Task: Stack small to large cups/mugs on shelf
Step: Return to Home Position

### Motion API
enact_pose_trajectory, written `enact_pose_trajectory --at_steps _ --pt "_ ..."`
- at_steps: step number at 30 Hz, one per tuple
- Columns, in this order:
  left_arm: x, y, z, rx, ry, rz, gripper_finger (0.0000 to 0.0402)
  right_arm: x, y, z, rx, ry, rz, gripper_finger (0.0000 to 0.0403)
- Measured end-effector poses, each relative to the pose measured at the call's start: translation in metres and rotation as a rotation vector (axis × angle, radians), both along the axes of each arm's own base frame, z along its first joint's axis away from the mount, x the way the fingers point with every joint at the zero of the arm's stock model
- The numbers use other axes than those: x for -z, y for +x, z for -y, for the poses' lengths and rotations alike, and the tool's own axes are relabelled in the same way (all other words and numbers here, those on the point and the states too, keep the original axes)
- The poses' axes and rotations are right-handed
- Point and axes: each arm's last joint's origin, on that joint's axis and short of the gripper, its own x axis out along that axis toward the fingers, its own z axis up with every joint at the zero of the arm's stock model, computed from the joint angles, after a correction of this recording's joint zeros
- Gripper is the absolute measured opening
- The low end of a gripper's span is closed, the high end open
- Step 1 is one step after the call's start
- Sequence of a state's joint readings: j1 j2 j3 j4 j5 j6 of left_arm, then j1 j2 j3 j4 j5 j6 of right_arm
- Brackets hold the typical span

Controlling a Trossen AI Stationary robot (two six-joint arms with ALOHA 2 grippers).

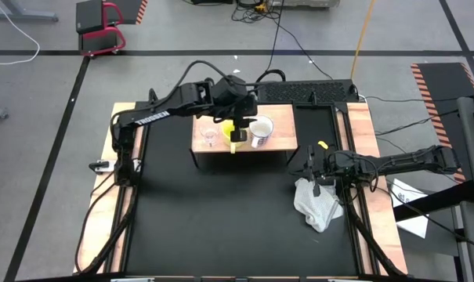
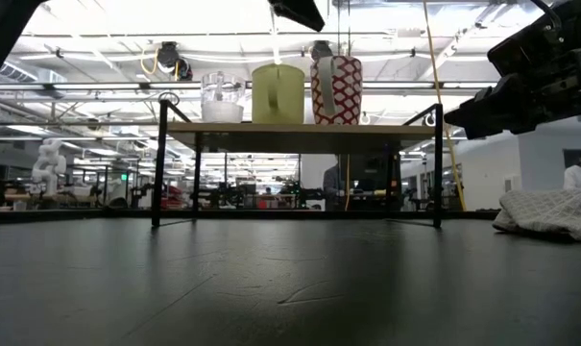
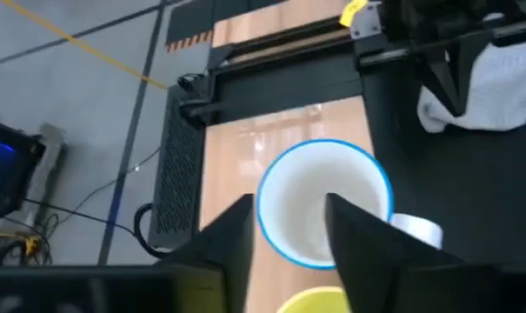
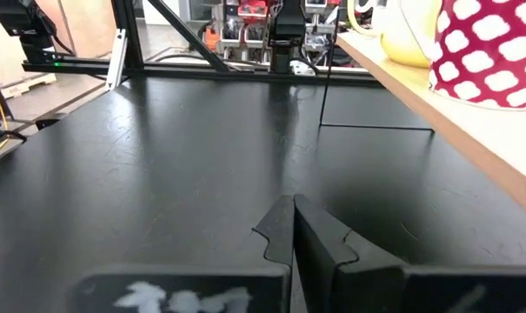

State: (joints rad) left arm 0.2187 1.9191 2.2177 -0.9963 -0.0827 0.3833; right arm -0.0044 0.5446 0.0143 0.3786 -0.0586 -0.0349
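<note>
Upon the light wooden box-like shelf [image 1: 284,141] the white red-patterned mug [image 3: 315,187] is seen just below, between the spread fingers of the left gripper [image 3: 289,233], the yellow handled mug [image 3: 319,303] beside them; a straight lift is advised before retreat; the right gripper [image 4: 296,228] is held pressed together, well apart.

The shelf [image 1: 284,117] is pale, faintly shiny wood; the small cup [image 1: 209,138] clear glass; the yellow mug [image 2: 278,93] and patterned mug [image 2: 336,90] glossy; the tabletop [image 1: 221,211] matt.

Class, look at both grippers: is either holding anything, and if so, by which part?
Nothing is held. The left gripper hangs open above the patterned mug; the right gripper is shut on nothing.
</note>
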Motion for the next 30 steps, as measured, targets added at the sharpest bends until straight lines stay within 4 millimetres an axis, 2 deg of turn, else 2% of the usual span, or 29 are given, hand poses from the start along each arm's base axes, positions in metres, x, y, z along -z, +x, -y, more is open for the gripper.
enact_pose_trajectory --at_steps 4,7,10,16,20,24,30 --pt "0.004 -0.003 0.000 -0.008 -0.019 -0.048 0.0067 0.000 0.000 0.000 0.000 0.000 0.005 0.0000" --pt "0.006 -0.004 0.002 0.057 -0.056 -0.062 0.0012 0.000 0.000 0.000 0.001 0.006 0.002 0.0000" --pt "0.005 -0.003 0.002 0.123 -0.112 -0.038 0.0006 0.000 0.000 0.000 0.002 0.015 -0.001 0.0000" --pt "0.005 -0.003 0.002 0.129 -0.108 -0.035 0.0002 0.000 0.000 0.000 0.003 0.019 -0.004 0.0000" --pt "-0.001 -0.006 0.009 0.165 -0.089 -0.023 0.0001 0.002 0.000 0.000 0.003 0.023 -0.018 0.0000" --pt "-0.017 -0.018 0.019 0.176 -0.077 0.018 0.0001 0.002 0.000 0.000 0.004 0.028 -0.021 0.0000" --pt "-0.047 -0.050 0.036 0.163 -0.109 0.090 0.0001 0.002 0.000 0.000 0.004 0.031 -0.020 0.0000"
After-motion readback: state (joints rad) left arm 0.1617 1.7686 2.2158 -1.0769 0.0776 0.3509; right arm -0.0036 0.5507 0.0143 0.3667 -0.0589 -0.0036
